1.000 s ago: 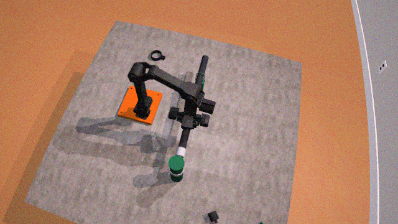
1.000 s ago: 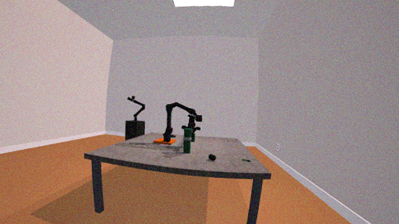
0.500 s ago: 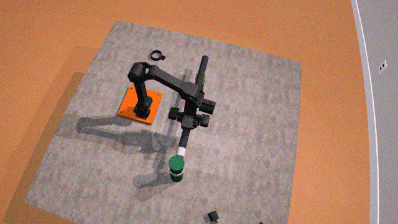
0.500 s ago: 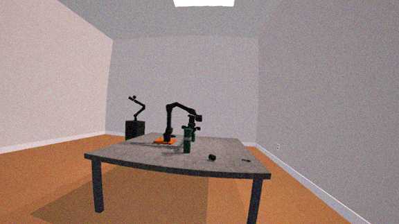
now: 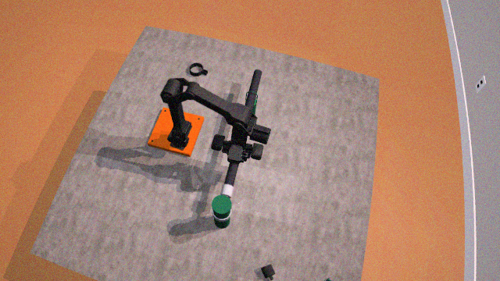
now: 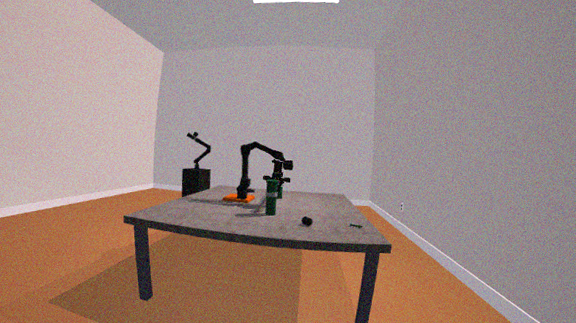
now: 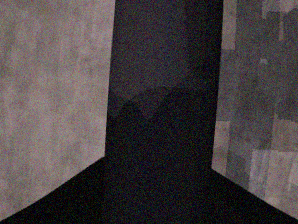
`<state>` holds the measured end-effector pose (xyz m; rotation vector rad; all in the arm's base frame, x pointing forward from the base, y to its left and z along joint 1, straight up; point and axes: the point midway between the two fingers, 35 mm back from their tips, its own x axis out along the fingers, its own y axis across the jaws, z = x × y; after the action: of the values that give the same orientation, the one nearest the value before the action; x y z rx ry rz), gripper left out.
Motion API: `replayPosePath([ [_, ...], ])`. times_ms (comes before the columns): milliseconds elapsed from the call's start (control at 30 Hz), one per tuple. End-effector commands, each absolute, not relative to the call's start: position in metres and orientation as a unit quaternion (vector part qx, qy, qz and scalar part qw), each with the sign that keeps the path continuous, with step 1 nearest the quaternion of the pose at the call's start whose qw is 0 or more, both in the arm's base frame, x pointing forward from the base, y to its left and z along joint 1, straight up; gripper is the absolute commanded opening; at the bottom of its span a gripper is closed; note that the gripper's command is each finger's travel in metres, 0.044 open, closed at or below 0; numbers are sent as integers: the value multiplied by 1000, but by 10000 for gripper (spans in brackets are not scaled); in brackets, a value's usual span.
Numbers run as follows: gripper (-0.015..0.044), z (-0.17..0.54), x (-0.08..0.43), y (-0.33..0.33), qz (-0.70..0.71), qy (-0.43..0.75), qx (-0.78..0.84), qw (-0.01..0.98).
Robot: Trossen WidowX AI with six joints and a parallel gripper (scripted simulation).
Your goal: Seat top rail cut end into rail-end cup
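Note:
The dark top rail [image 5: 233, 172] [image 7: 155, 45] runs from the back toward the big green post [image 5: 222, 205] [image 6: 271, 206]. A white section [image 5: 227, 190] shows at its post end, close beside the post cap. A pale brace band [image 5: 222, 220] rings the post below the cap. The end cup is too small and dark to make out, and how deep the rail sits in it cannot be told. My gripper [image 5: 237, 157] [image 6: 277, 180] is shut on the rail, partway along it behind the post. Its fingertips are hidden under the gripper body in the top view. The loop cap is unclear.
A second green post [image 5: 255, 102] stands behind my arm under the rail. A black ring with a tab [image 5: 191, 70] lies at the back left. A small dark piece [image 5: 268, 272] [image 6: 307, 220] and a thin green piece [image 6: 355, 225] lie near the table's front edge.

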<state>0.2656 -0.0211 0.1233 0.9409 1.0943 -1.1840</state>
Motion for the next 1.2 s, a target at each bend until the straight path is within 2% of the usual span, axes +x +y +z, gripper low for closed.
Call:
replayPosePath([
  [0,0,124,267,-27,-511,469,403,597],
  [1167,0,126,271,-49,-512,468,402,598],
])
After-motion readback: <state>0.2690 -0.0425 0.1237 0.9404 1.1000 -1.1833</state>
